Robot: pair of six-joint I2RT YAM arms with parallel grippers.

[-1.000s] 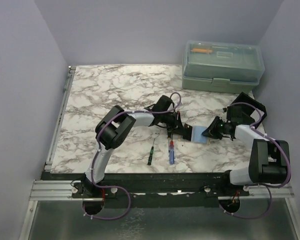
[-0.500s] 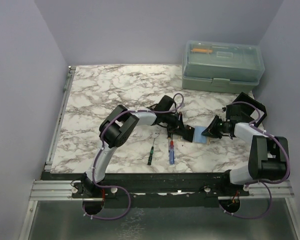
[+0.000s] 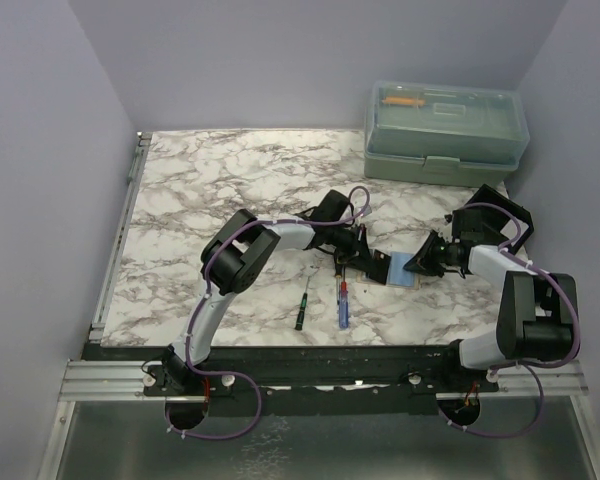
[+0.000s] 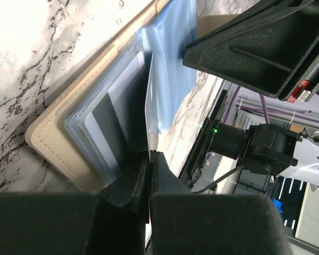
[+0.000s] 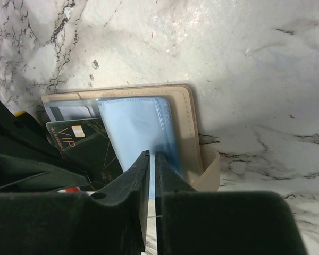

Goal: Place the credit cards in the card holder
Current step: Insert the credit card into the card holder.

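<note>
The tan card holder [image 3: 400, 272] lies open on the table between both grippers, its blue plastic sleeves [image 5: 133, 127] fanned up. My left gripper [image 3: 372, 265] is shut on a dark credit card marked VIP [image 5: 85, 149]. The card shows edge-on in the left wrist view [image 4: 148, 101] and reaches over the holder's tan cover [image 4: 48, 138]. A grey card [image 4: 114, 122] sits in a clear sleeve beside it. My right gripper [image 3: 417, 264] is nearly shut with nothing between its jaws, its fingertips resting on a blue sleeve leaf and pressing it down.
A translucent green toolbox [image 3: 445, 130] stands at the back right. A green-handled screwdriver [image 3: 301, 310] and a blue and red one [image 3: 343, 303] lie near the front edge, just left of the holder. The two grippers are almost touching.
My left arm has shifted a little right, bringing its gripper and card closer over the holder. My right gripper has stayed on the blue sleeve.
</note>
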